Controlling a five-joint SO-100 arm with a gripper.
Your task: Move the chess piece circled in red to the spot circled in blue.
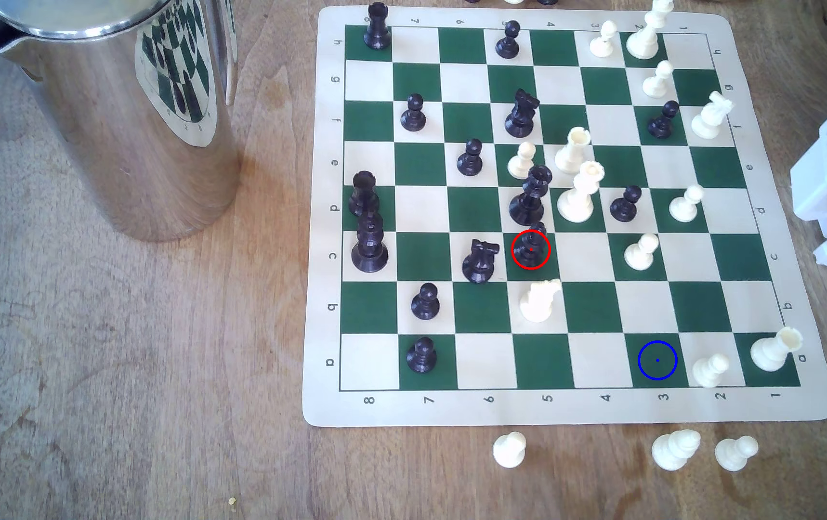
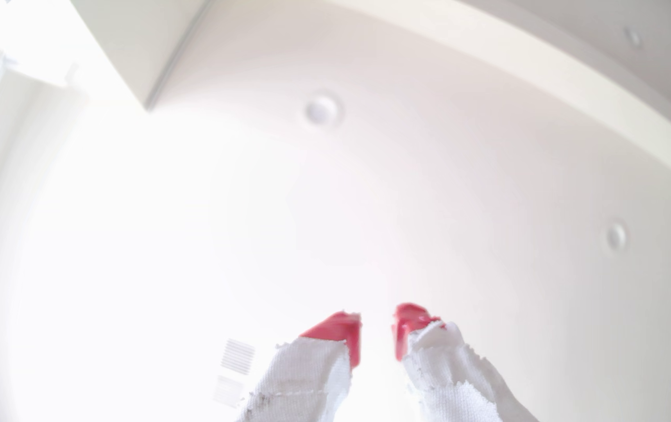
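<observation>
While the gripper (image 2: 376, 324) points up at a ceiling with its red-tipped jaws a narrow gap apart and empty, nothing is done. The chess piece circled in red (image 1: 531, 248) stands on its green square near board centre. The spot circled in blue (image 1: 657, 360), toward four o'clock from it, is bare, so approach, grasp, carry and placing all remain.

Small black piece (image 1: 531, 248) stands upright, red-ringed; blue-ringed green square (image 1: 657, 360) lies bare

The chess mat (image 1: 571, 412) border reads 8 to 1, with letters a to h
</observation>
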